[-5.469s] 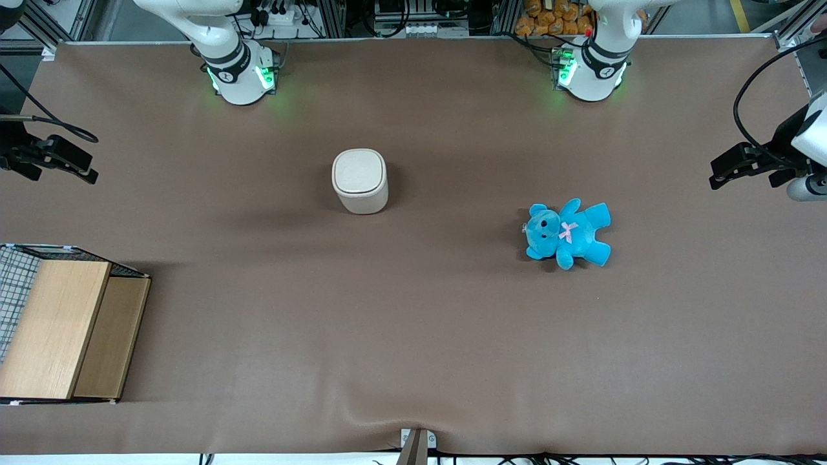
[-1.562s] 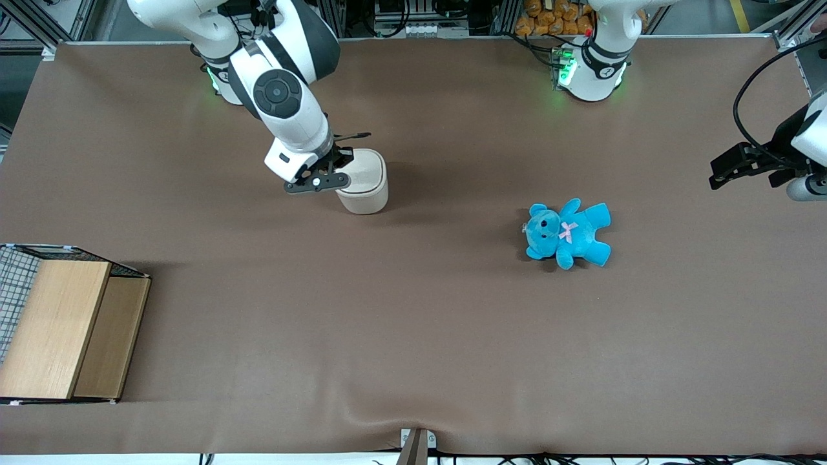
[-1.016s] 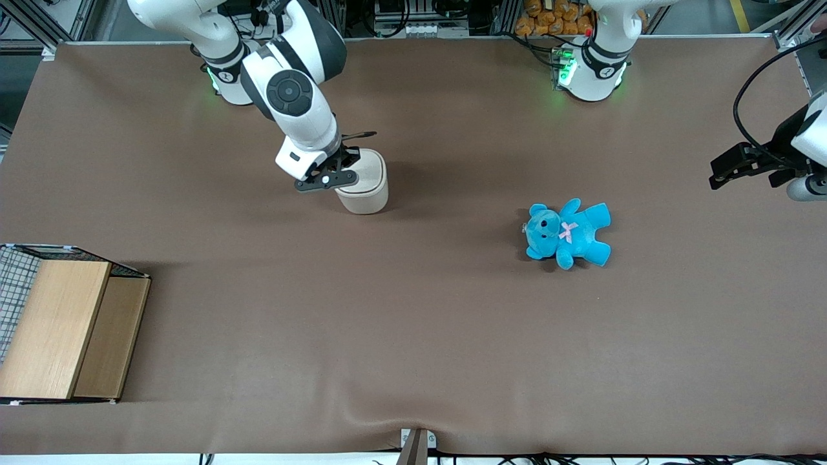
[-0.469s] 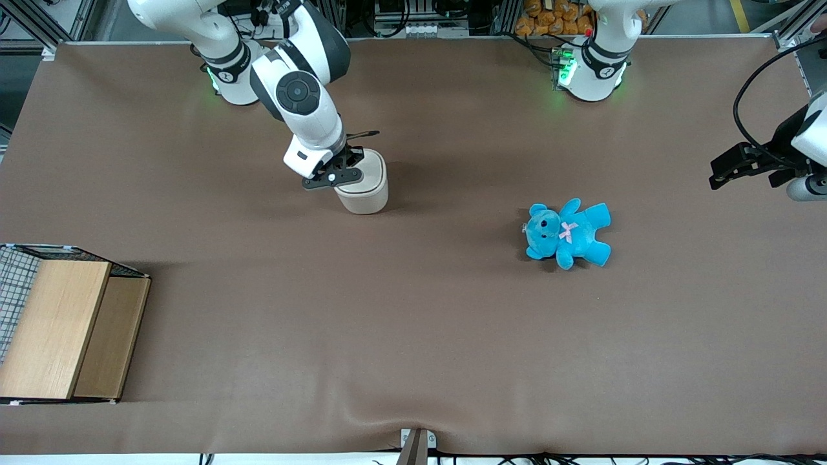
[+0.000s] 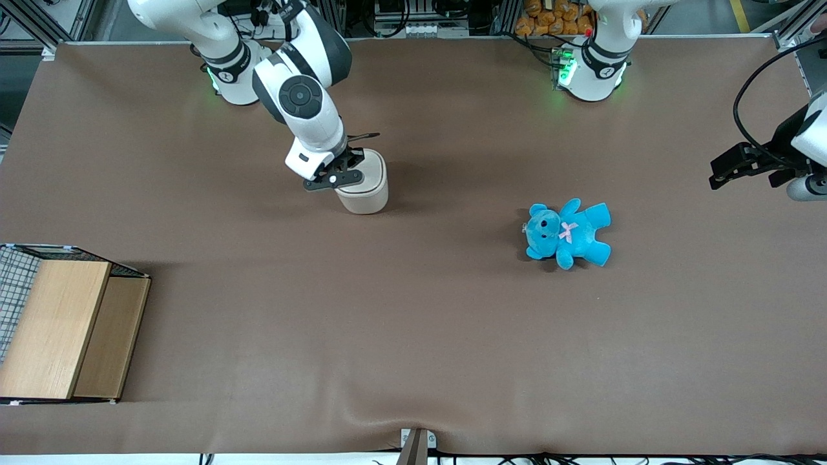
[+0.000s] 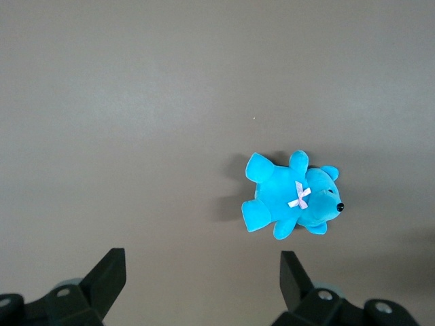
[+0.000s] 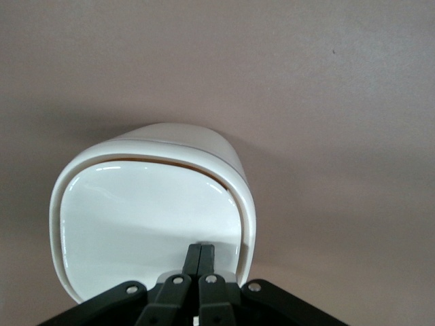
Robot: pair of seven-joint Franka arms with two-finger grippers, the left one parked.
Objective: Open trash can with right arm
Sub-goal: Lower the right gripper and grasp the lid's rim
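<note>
Trash can: small cream-white rounded-square plastic trash can (image 5: 363,187) with flat flip lid (image 7: 146,227), standing mid-tabletop, nearer the working arm's end; lid down.
End effector: black two-finger end effector (image 7: 198,261) of the white right arm (image 5: 303,106), fingers clenched together, tips on the lid's edge.
Risk: an off-centre push may slide or tip the light can; tips may skid off the glossy lid.
Bystander: blue plush teddy (image 5: 567,234), well apart, toward the parked arm's end.
Surface: brown tabletop (image 5: 413,336).
</note>
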